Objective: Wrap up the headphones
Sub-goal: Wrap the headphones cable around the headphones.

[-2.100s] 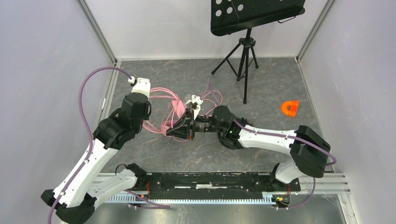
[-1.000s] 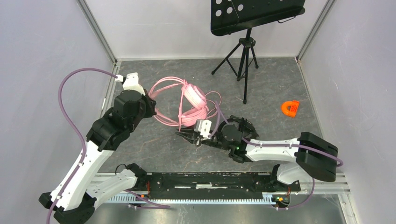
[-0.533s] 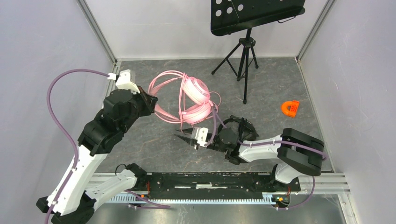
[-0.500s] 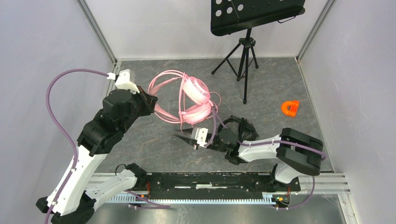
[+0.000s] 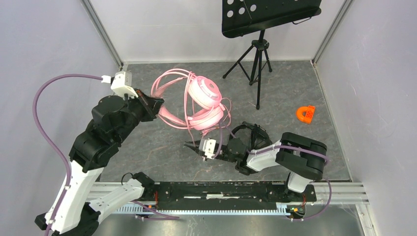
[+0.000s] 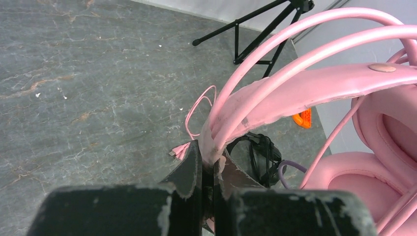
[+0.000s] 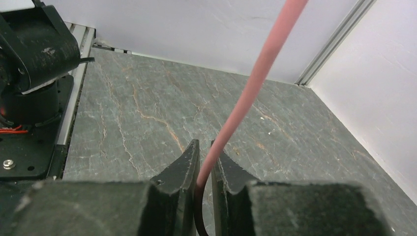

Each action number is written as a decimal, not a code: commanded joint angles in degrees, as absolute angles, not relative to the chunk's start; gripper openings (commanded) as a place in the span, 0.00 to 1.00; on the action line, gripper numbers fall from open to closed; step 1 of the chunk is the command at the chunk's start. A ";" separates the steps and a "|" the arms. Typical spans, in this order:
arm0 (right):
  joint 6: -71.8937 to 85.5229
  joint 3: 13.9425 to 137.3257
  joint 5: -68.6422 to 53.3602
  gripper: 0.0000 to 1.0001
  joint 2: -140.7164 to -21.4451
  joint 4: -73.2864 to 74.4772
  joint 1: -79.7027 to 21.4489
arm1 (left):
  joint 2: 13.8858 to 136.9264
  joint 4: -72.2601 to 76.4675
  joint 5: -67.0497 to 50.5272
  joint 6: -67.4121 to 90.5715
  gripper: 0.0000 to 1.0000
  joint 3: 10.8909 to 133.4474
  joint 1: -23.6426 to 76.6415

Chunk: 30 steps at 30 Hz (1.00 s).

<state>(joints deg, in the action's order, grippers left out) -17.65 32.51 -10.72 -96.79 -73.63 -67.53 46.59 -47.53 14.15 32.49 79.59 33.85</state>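
Left tool (image 5: 156, 102) pressed tight on the headband of the pink headset (image 5: 204, 93), held up toward 11 o'clock of the worktop (image 5: 162, 147), right tool (image 7: 204, 153) pinching the pink cable (image 7: 246, 98) at its 6 o'clock, black headset (image 5: 253, 135) lying at its 4 o'clock

We see our left tool (image 6: 209, 156) clamped tight on the band of the pink headphones (image 6: 314, 83), its cups at the right. Beyond, on the bench (image 6: 88, 88), are the pink cable (image 6: 189, 114), the black headphones (image 6: 259, 153), an orange piece (image 6: 304, 118) and tripod (image 6: 236, 24) legs.
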 commanded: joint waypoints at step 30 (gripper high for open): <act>-8.99 20.42 -0.52 0.16 -92.32 -104.68 -53.87 | 49.56 -59.79 -16.68 16.74 0.02 90.19 33.72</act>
<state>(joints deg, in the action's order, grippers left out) -8.08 20.10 -4.16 -94.96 -84.62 -55.64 49.39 -59.31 -12.38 21.37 86.35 33.71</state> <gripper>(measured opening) 0.164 0.074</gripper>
